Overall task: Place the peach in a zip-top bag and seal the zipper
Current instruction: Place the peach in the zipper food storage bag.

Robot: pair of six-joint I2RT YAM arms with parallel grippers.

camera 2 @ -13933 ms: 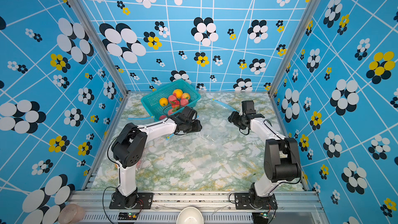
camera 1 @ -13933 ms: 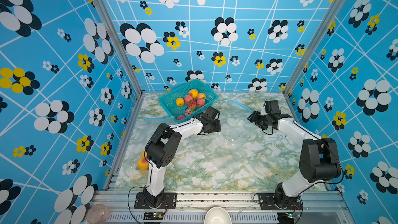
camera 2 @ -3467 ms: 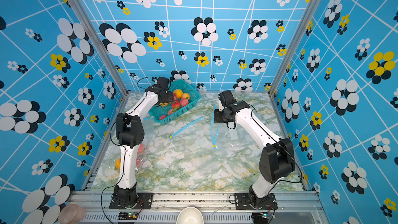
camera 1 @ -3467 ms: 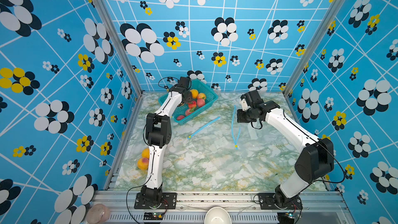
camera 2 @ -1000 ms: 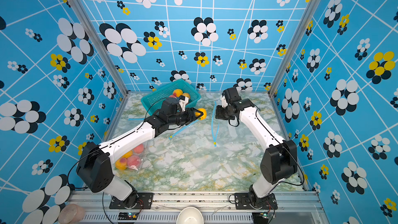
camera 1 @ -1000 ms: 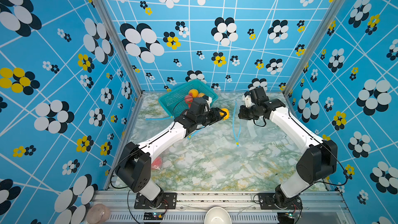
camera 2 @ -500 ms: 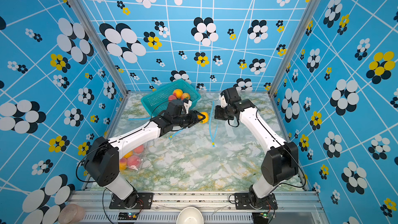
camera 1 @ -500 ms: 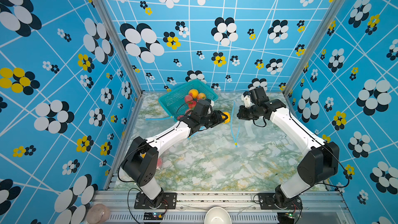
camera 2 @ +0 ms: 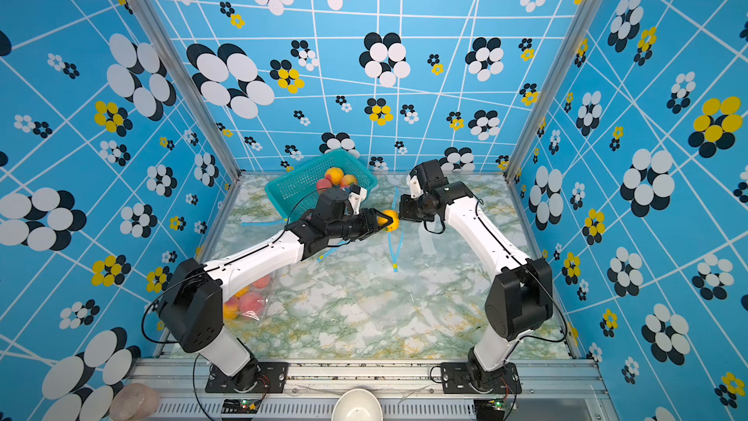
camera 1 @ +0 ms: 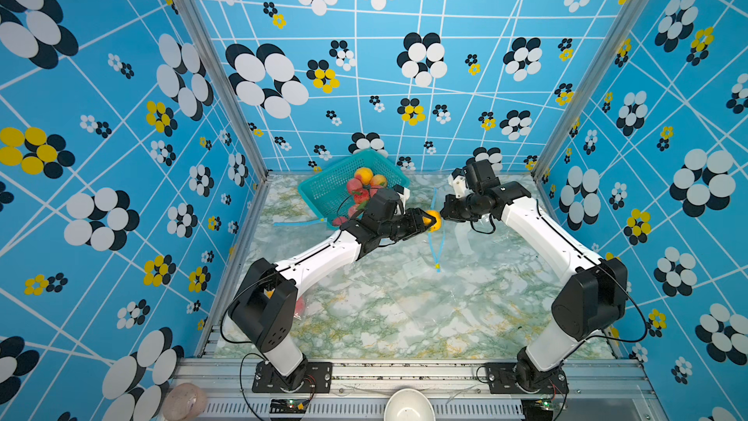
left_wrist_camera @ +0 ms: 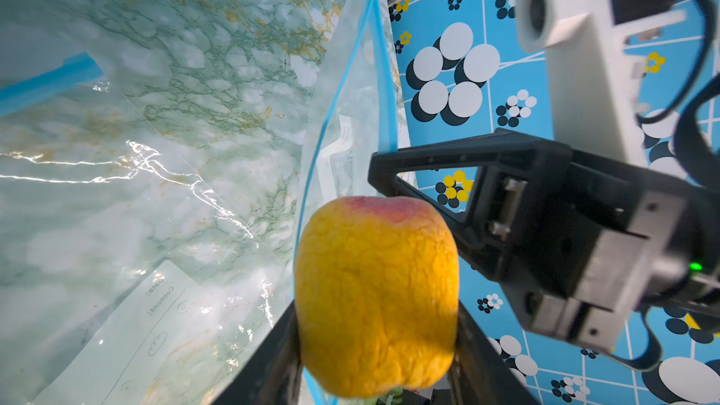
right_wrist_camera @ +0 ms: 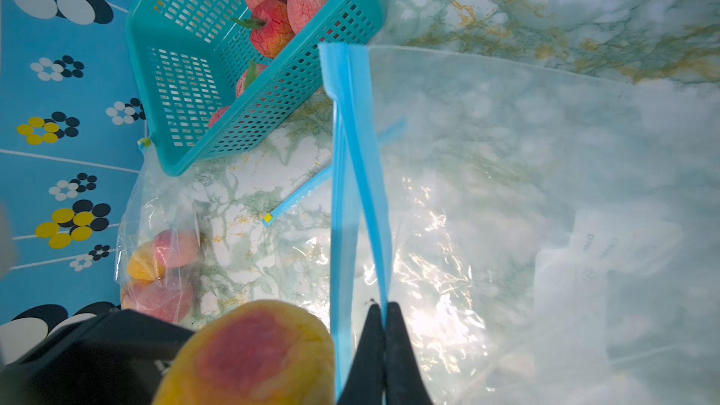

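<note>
The left hand (camera 1: pixel 427 221), clamped on the peach (camera 1: pixel 434 221), has travelled from the basket (camera 1: pixel 324 192) to just beside the right hand (right_wrist_camera: pixel 383 329), which is pinched together on the blue zipper strip (right_wrist_camera: pixel 356 157) of the zip-top bag (right_wrist_camera: pixel 526 173). The mouth stands slightly parted; insertion appears to be next.

Four cameras around one peach (camera 1: pixel 433 221).
Both top views look steeply down on the peach from high and well back, covering the whole table (camera 2: pixel 364 330); each wrist view sits right beside the peach, facing across it from opposite sides, sharing the zip-top bag (right_wrist_camera: pixel 506 173).
</note>
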